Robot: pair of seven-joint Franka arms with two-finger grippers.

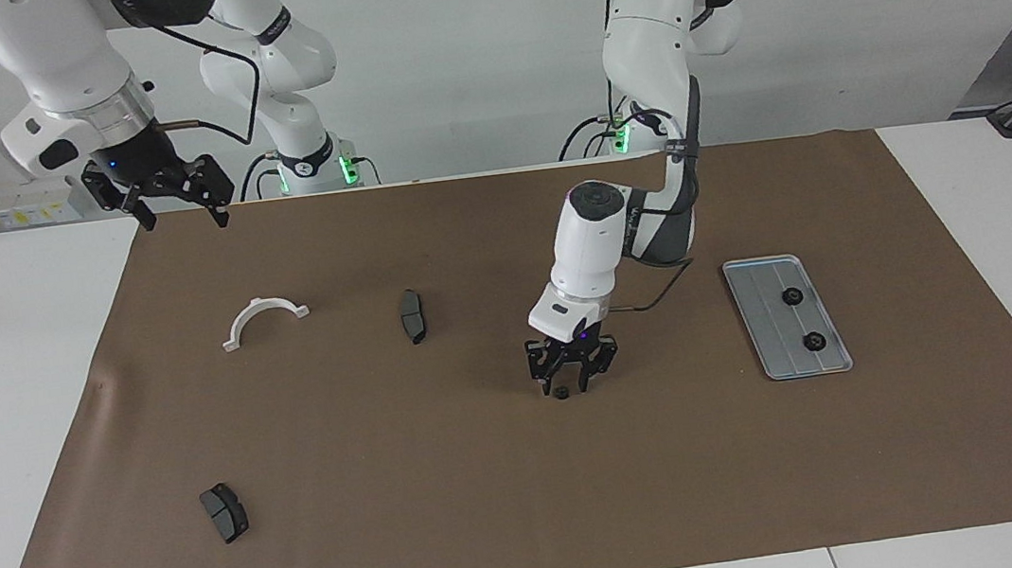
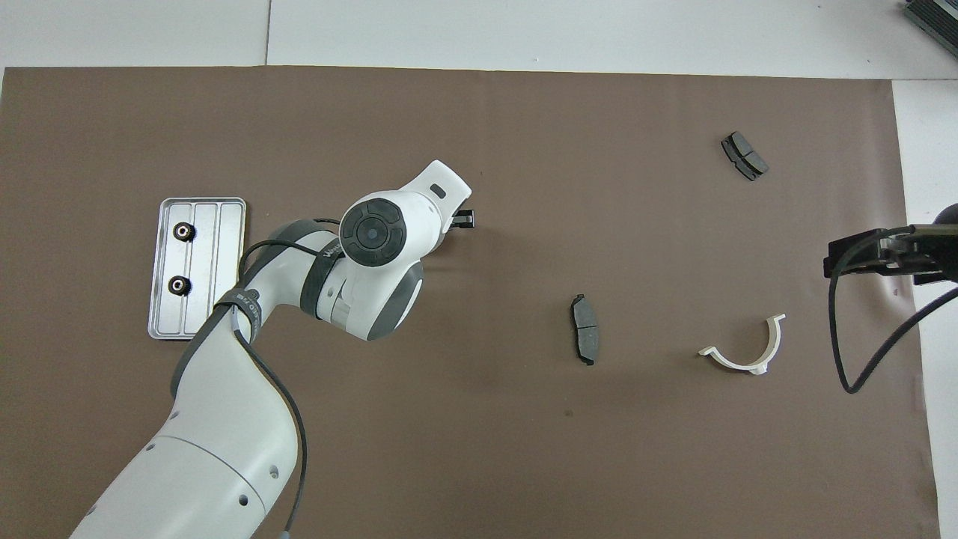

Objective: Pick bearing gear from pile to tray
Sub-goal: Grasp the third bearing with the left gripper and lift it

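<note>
A small black bearing gear [image 1: 562, 394] lies on the brown mat mid-table. My left gripper [image 1: 565, 388] is down at the mat with its fingers on either side of the gear, still apart from it. In the overhead view the arm hides this gear, and only one of the fingers [image 2: 465, 218] pokes out. The silver tray [image 1: 770, 330] [image 2: 224, 277] sits toward the left arm's end and holds two black gears [image 1: 791, 296] [image 1: 814, 342]. My right gripper [image 1: 178, 207] waits open, raised over the mat's edge at its own end.
Two dark grey pads [image 1: 412, 316] [image 1: 224, 512] and a white half-ring bracket [image 1: 262, 303] lie scattered toward the right arm's end. In the overhead view they are the pads [image 2: 584, 329] [image 2: 744, 156] and the bracket [image 2: 737, 366]. White tabletop borders the mat.
</note>
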